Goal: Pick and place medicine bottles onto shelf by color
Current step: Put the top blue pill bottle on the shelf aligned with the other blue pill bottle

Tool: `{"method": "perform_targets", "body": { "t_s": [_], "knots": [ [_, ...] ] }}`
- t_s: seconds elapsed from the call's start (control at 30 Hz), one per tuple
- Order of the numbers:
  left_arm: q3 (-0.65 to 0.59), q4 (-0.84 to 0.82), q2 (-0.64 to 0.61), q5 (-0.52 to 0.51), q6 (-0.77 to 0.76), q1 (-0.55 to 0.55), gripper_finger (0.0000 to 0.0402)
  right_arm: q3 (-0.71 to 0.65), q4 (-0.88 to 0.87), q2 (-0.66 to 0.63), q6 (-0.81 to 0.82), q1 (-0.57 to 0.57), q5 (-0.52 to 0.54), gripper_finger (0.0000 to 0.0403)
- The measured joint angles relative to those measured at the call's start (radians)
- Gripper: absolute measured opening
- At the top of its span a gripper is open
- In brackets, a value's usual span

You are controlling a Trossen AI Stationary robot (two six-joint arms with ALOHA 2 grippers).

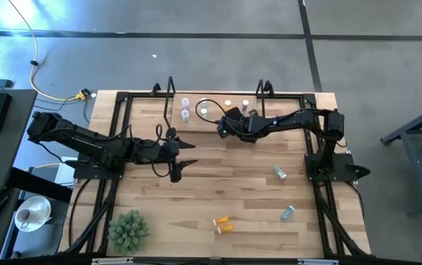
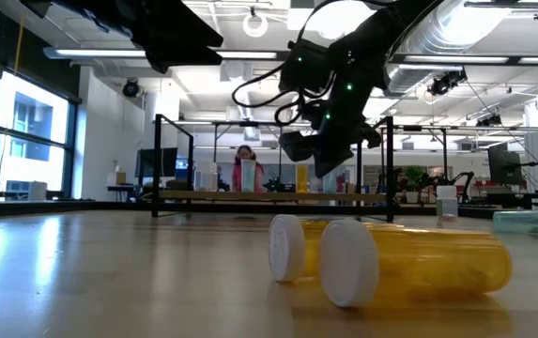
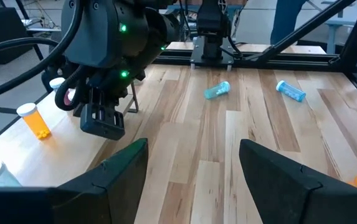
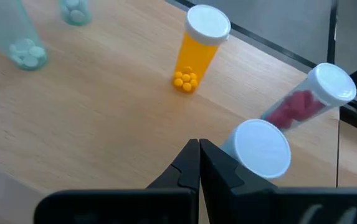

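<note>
The light-wood shelf [image 1: 214, 99] stands at the table's far edge, with several white-capped bottles upright on it: whitish [image 1: 185, 109], teal [image 1: 203, 112], orange [image 4: 197, 50] and purple [image 4: 309, 99]. My right gripper [image 4: 198, 155] is shut and empty. It points down just above the shelf, right beside another white-capped bottle [image 4: 262, 146]. My left gripper [image 3: 194, 168] is open and empty, high over the table near the shelf's left end. Two teal bottles [image 1: 279, 173], [image 1: 288, 213] and two orange bottles [image 2: 409, 258] lie on their sides on the table. My right gripper's shut fingers [image 4: 218, 168] stand close against the side of the white-capped bottle's cap [image 4: 240, 149]. I cannot tell whether the finger's outer side touches it. The bottle stands upright on the shelf.
A green spiky plant ball [image 1: 128, 230] sits at the near left corner. Black upright frames [image 1: 170, 92], [image 1: 264, 90] stand at the shelf's two ends. Black rails run along the table's left and right sides. A person shows far off in the room [image 2: 246, 169].
</note>
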Motion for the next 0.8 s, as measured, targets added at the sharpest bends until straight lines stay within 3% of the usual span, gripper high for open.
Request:
{"method": "perform_targets", "body": {
  "t_s": [0.23, 0.8],
  "knots": [
    [0.000, 0.000, 0.000, -0.001, 0.000, 0.000, 0.0241, 0.000, -0.092, 0.000, 0.060, 0.000, 0.005, 0.0000],
    [0.000, 0.000, 0.000, -0.001, 0.000, 0.000, 0.0241, 0.000, 0.008, 0.000, 0.017, -0.008, -0.004, 0.0000]
  ]
}}
